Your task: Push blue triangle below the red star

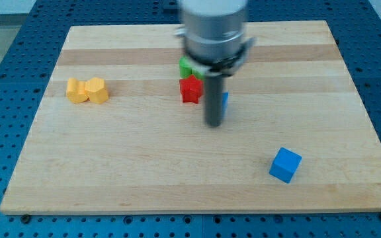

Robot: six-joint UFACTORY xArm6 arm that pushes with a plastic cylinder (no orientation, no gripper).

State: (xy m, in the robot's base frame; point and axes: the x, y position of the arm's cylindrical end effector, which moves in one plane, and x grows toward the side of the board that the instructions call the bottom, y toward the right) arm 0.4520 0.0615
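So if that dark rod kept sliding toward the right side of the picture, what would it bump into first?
Probably the blue triangle: it peeks out right beside my tip, on the view's right, though depth is hard to judge. The red star sits on the other side.

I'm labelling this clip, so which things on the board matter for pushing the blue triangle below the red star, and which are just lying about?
Part of the job:
- my tip
- blue triangle, mostly hidden behind the rod, at my tip's right
- red star, up-left of my tip

Just lying about:
- blue cube
- green block, partly hidden
- two yellow blocks
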